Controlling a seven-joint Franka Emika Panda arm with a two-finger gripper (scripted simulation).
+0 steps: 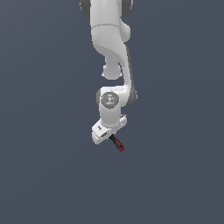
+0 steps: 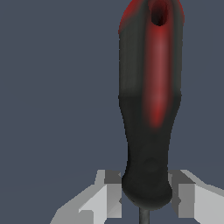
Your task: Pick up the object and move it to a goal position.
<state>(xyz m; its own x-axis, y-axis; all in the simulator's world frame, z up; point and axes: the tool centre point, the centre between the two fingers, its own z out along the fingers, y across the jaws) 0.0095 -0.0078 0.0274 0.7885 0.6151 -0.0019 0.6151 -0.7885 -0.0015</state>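
**Mia:** Where is the screwdriver [image 1: 117, 144]?

**Ben:** It is right under the white robot arm [image 1: 110, 52]. In the exterior view, it sticks out from below the gripper [image 1: 105, 137], slanting down toward the exterior view's right. The red end is the far tip, away from the gripper.

**Mia:** Is the claw holding it?

**Ben:** In the wrist view, the screwdriver [image 2: 148, 113] looks very big and close. Its black handle sits between the two grey fingers [image 2: 103, 197]. One finger is on each side of the fat black end. They look like they touch the handle, or are just beside it. The claw seems to pinch the handle, but a small gap cannot be ruled out.

**Mia:** What does the handle look like?

**Ben:** It is black with a red stripe down it. The red end has a little dark hole. A thin dark shaft peeks out at the other end, by the fingers.

**Mia:** What is around it?

**Ben:** Only a plain dark blue-grey floor [image 1: 43, 175]. Whether the screwdriver touches it or hangs above it is hard to tell.
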